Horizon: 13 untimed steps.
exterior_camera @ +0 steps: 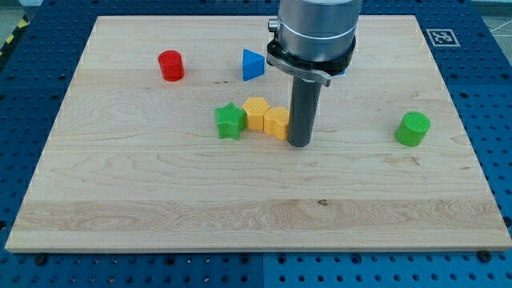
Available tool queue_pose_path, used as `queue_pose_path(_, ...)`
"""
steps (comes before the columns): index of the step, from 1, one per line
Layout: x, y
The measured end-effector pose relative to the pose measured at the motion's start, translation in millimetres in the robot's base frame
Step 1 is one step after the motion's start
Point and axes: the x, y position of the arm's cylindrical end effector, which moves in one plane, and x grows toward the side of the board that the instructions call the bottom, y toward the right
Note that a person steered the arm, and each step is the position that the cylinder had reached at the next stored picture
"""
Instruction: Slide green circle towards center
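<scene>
The green circle point(413, 129) is a short green cylinder standing on the wooden board point(256, 216) at the view's right, near the right edge. My tip point(298, 143) rests on the board near the centre, well to the left of the green circle. It stands right beside a yellow block point(277, 122), touching or nearly touching its right side.
A second yellow block point(256, 113) and a green star point(230, 121) sit in a row left of my tip. A blue triangle point(252, 64) and a red cylinder point(170, 65) lie toward the view's top left. A blue block is mostly hidden behind the arm.
</scene>
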Motion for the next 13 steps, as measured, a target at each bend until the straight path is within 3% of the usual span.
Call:
queue_pose_path(1,16,18)
queue_pose_path(2,47,77)
queue_pose_path(3,50,155)
queue_pose_path(6,42,231)
queue_pose_path(8,-8,210)
queue_pose_path(13,2,82)
